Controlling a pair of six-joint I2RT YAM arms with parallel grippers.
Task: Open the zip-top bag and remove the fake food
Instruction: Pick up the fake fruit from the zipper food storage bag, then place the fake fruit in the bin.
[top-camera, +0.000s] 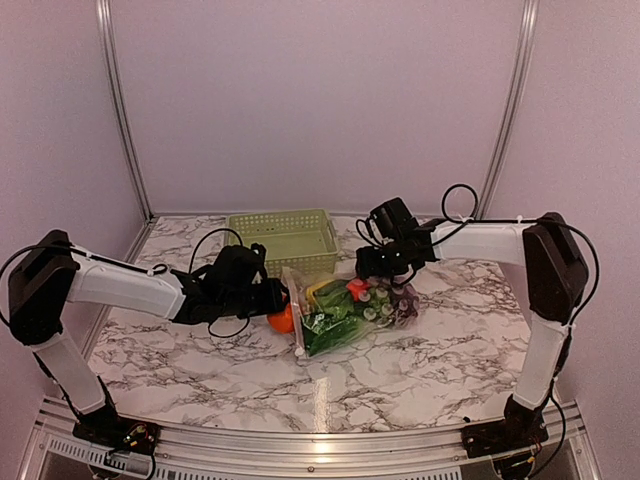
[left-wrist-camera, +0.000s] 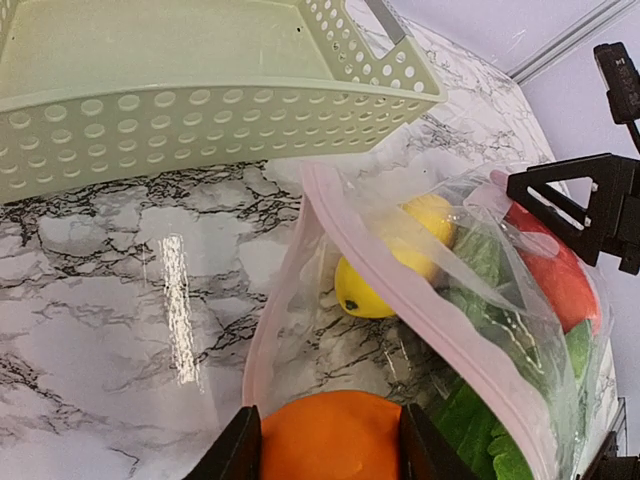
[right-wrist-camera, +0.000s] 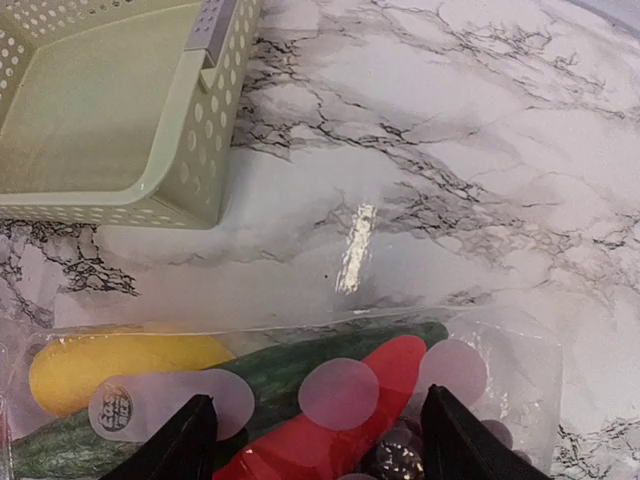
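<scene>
**Orange at the Mouth of an Open Bag**

Far left, low over the marble table (top-camera: 200, 370): left gripper (top-camera: 274, 300), fingers closed narrow on the round sides of the orange (left-wrist-camera: 330, 430), right at the mouth of the bag (left-wrist-camera: 300, 330).

Just behind, near that mouth but apart from it: pale green basket (left-wrist-camera: 200, 130).

Centre: bag on its side on the table, pink zip strip (left-wrist-camera: 400, 290) parted, mouth gaping toward the left arm. Inside, more food (top-camera: 345, 310): lemon (left-wrist-camera: 400, 260) nearest the opening, green leaves and a red piece behind it, grapes (top-camera: 405, 310) deepest in. Opening judged done; emptying barely begun.

Right: right gripper (right-wrist-camera: 315, 450) over the bag's closed end, fingers spread wide astride the plastic and the pieces under it. Not clamping, at most only pressing.

For a clean pull: draw the orange straight back along the table, away from the mouth, and slowly. Hold a firm squeeze, since a smooth ball is likely to slip. Pin the far end down, or risk dragging the whole bag along. Mind the limp lower lip, apt to fold under the fruit. Set the orange down well away from the opening, then go in for the lemon.
</scene>
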